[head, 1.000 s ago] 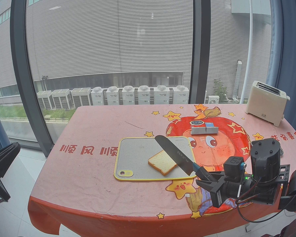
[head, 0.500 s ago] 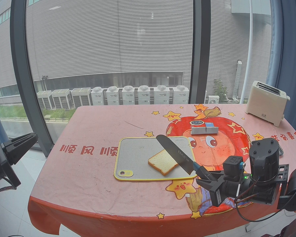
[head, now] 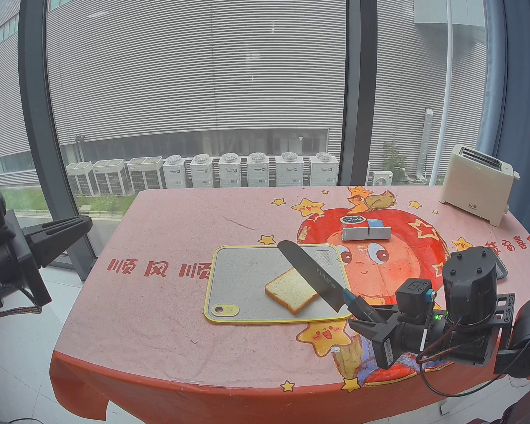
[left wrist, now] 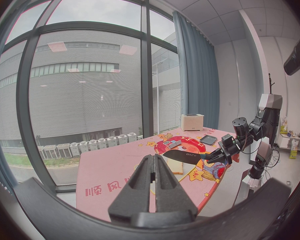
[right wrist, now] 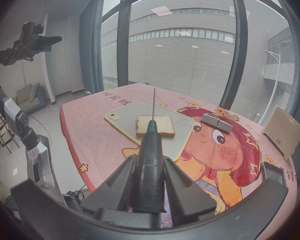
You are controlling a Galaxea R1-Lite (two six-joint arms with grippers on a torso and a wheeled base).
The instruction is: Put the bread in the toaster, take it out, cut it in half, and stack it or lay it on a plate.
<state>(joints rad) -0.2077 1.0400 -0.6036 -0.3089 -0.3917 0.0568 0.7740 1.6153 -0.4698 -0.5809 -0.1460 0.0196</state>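
Note:
A slice of bread [head: 291,290] lies flat on the grey, yellow-rimmed cutting board [head: 241,278]. My right gripper [head: 368,320] is shut on the handle of a dark knife [head: 312,275]; the blade hangs above the bread's right side. In the right wrist view the knife blade [right wrist: 153,104] stands edge-on over the middle of the bread [right wrist: 155,125]. The white toaster [head: 477,185] stands at the table's far right corner, slots empty. My left gripper [head: 79,226] is shut with nothing in it, in the air beyond the table's left edge; its fingers [left wrist: 163,180] are pressed together.
A grey knife holder [head: 365,231] sits behind the board. A dark plate [left wrist: 208,139] lies on the table's right side, mostly hidden behind my right arm in the head view. The table's left and front parts are bare cloth.
My left arm has swung in toward the table's left edge. The right gripper with the knife has shifted slightly left; the bread has not moved.

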